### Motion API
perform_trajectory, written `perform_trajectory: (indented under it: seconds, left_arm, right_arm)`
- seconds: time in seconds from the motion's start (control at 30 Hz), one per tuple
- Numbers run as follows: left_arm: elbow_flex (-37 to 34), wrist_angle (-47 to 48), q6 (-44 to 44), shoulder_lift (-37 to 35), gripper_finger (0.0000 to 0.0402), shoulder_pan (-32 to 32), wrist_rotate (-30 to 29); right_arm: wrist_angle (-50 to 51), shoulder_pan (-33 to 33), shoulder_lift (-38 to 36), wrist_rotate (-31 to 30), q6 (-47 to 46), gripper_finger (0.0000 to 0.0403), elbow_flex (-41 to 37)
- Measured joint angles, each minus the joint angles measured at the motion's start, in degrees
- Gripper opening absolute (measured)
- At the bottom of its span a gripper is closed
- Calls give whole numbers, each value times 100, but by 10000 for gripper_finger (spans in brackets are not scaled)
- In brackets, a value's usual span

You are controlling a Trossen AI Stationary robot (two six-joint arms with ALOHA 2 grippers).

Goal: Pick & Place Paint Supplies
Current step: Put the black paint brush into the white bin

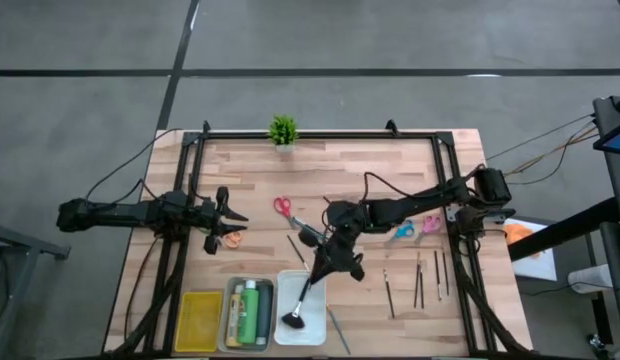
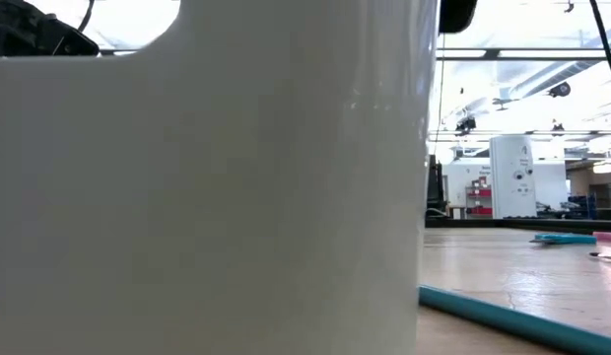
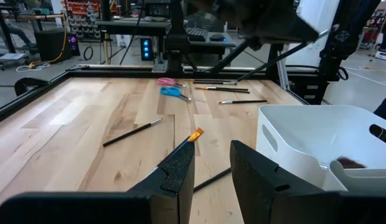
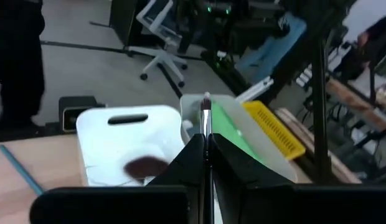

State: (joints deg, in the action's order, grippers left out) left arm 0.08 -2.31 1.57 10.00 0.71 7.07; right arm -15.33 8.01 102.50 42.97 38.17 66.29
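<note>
My right gripper (image 1: 330,265) (image 4: 207,140) hovers by the far rim of the white tray (image 1: 315,325), shut on a thin dark brush (image 4: 206,109). In that tray lies a brush with a broad dark head (image 1: 291,320) (image 4: 146,165), its handle leaning toward the far rim. The grey tray (image 1: 228,318) holds a green bottle (image 1: 252,310) and a yellowish bottle (image 1: 236,312). My left gripper (image 1: 228,212) (image 3: 211,168) waits open at the table's left, beside orange scissors (image 1: 231,239). Red scissors (image 1: 282,206) lie at mid-table. My right gripper pinches the thin brush between its two shut fingers. The brush lies along the fingers, and its silver ferrule and dark tip (image 4: 206,102) stick out past the fingertips. The fingers slant slightly downward from the table's far right toward the trays, with the brush lifted clear.
A yellow tray (image 1: 200,320) sits left of the grey one. Blue scissors (image 1: 405,232), pink scissors (image 1: 430,224) and several thin brushes (image 1: 420,280) lie at the right. A teal pencil (image 1: 336,331) lies right of the white tray. A potted plant (image 1: 283,130) stands at the far edge.
</note>
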Motion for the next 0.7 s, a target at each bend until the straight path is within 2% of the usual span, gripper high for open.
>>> perform_trajectory:
  seconds: [0.2, 0.33, 0.57, 0.7]
  left_arm:
    - [-2, 0, 0, -2, 104, 0, 0]
    - [0, 0, 0, -2, 104, 0, 0]
    - [0, 0, 0, -2, 104, 0, -1]
    - [0, 0, 0, -2, 104, 0, 0]
  right_arm:
    - [-9, 368, 57, -558, 271, 17, 283]
    - [49, 560, 382, -594, 256, 17, 627]
    - [954, 789, 1071, -787, 795, 17, 1401]
    - [1288, 857, 1401, -842, 758, 17, 1843]
